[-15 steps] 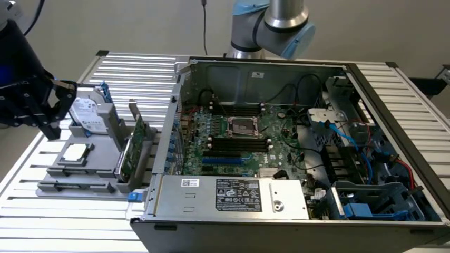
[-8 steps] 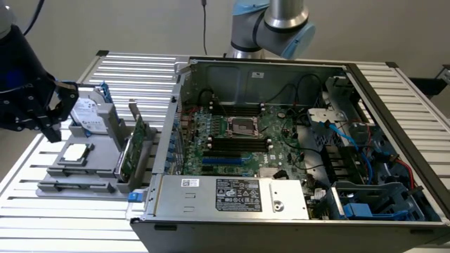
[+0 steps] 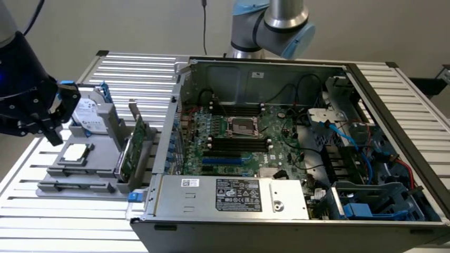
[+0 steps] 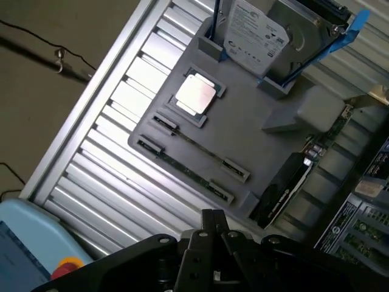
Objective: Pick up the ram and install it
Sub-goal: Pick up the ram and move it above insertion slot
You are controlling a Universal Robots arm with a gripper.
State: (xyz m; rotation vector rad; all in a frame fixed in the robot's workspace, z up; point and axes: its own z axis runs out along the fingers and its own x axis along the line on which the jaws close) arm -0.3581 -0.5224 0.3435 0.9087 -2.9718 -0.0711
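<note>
Ribbed aluminium tabletop (image 3: 393,89) is carrying everything, with a pale wall running behind it at twelve o'clock in the exterior view. An open computer case (image 3: 253,79) is lying on its side across the middle and three o'clock part of that view, and its motherboard (image 3: 281,150) is facing up with long black slots (image 3: 239,142) sitting near the centre. A grey power supply (image 3: 232,195) is filling the case's six o'clock edge. At nine o'clock of the case, just beside it, a grey holder tray (image 3: 98,158) (image 4: 255,128) is resting on the tabletop. A hard drive (image 3: 88,113) (image 4: 255,27) is standing tilted in the tray's twelve o'clock end, a processor chip (image 3: 75,153) (image 4: 196,95) is lying flat in a square pocket, and a broad green expansion card (image 3: 130,153) (image 4: 285,182) is standing on edge along the tray's three o'clock side. The ram (image 4: 185,171) is lying in a narrow slot of the tray, near the processor chip on the side away from the hard drive, untouched. The end effector (image 3: 54,138) (image 4: 214,222) is hanging above the tray's nine o'clock edge, apart from the ram, with its fingers pressing together and carrying nothing. The robot arm (image 3: 281,26) is rising behind the case at twelve o'clock. A light-blue box (image 4: 24,243) with a red button is sitting off the tabletop's edge.
</note>
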